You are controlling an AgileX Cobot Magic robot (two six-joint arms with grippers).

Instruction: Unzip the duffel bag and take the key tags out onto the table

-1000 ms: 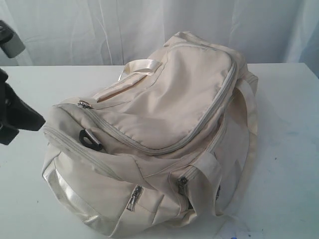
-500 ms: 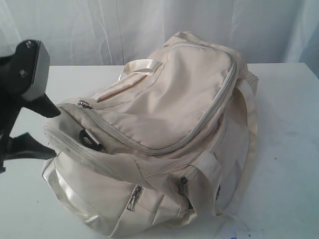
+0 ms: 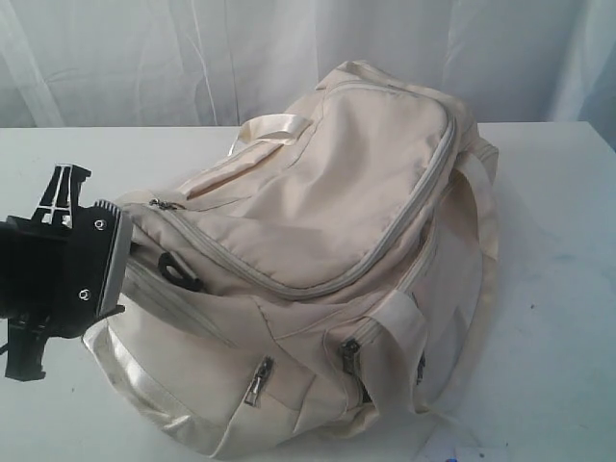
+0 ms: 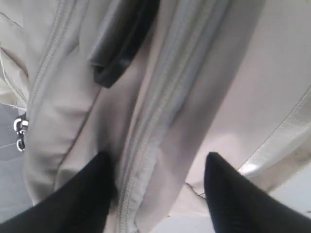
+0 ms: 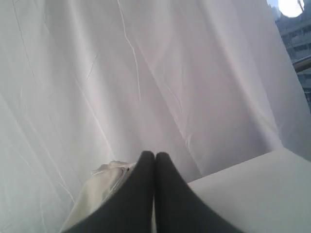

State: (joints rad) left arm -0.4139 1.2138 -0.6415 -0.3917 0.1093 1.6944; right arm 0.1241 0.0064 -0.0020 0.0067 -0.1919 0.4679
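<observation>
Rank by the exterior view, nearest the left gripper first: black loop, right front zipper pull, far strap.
1. Black loop, just beside the left gripper.
2. Right front zipper pull, low on the bag's front.
3. Far strap, at the bag's right end.

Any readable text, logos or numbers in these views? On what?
No readable text in any view.
duffel bag: plain cream fabric, no logo or print showing.
zipper pulls: too small to tell whether they carry any marking.
black tab: no lettering visible.
table: no label or sign showing.
</observation>
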